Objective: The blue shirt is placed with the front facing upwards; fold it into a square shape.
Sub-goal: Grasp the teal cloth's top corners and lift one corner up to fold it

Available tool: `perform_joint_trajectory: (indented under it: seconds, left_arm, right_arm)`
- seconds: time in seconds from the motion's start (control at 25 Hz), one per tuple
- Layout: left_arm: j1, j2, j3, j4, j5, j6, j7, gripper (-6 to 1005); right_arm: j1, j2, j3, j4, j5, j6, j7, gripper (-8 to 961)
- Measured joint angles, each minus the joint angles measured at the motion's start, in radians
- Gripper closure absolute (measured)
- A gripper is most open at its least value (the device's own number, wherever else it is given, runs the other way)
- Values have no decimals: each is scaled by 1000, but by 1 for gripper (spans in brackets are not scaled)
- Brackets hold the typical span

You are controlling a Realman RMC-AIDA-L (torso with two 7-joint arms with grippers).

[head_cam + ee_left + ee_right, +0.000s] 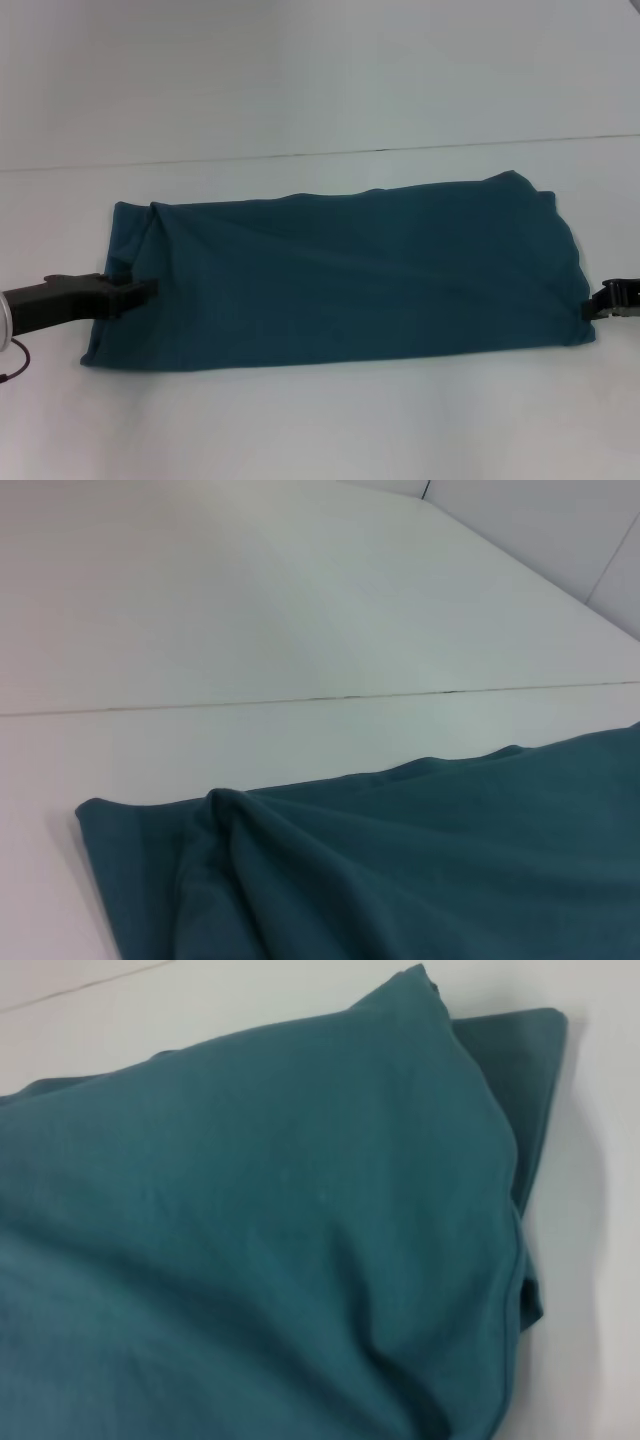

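A blue shirt [340, 275] lies on a white table [320, 420], already folded lengthwise into a long band that runs across the head view from the robot's left to its right. No lettering, sleeves or collar show; only plain teal cloth faces up, so the sides seem to have been folded in. The left gripper [140, 290] reaches in low from the left and sits at the shirt's left end, its dark tip near a raised fold; whether its fingers are pinching the fabric, merely resting against it or clear of it cannot be told. The right gripper [600, 303] is at the right end, just at the cloth's edge, mostly cut off by the frame, and its finger state cannot be told either. The left wrist view shows a bunched ridge [240, 820] near the left corner, and the right wrist view shows stacked layers [530, 1070] at the right end with one layer peeking out beneath another. Judging by this, the lengthwise fold is done but a bit uneven; what remains is folding the band end over end into a square and smoothing it.
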Motion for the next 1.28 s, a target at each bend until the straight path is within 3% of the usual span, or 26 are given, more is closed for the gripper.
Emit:
perform_joint_trajectory:
  seconds: [0.32,1.08,1.28]
  left_arm:
    - [0,-1,0,0,0,0,5,600]
    - [-2,-2,0,0,-1,0,6,601]
    - [-5,-2,0,0,-1,0,5,601]
  right_arm:
    - [-3,1,6,0,0,9,0,942]
    - [-44,-8,38,-39,50,-37,-34,948]
    - [-45,3,43,-39,52,-12,-55,947]
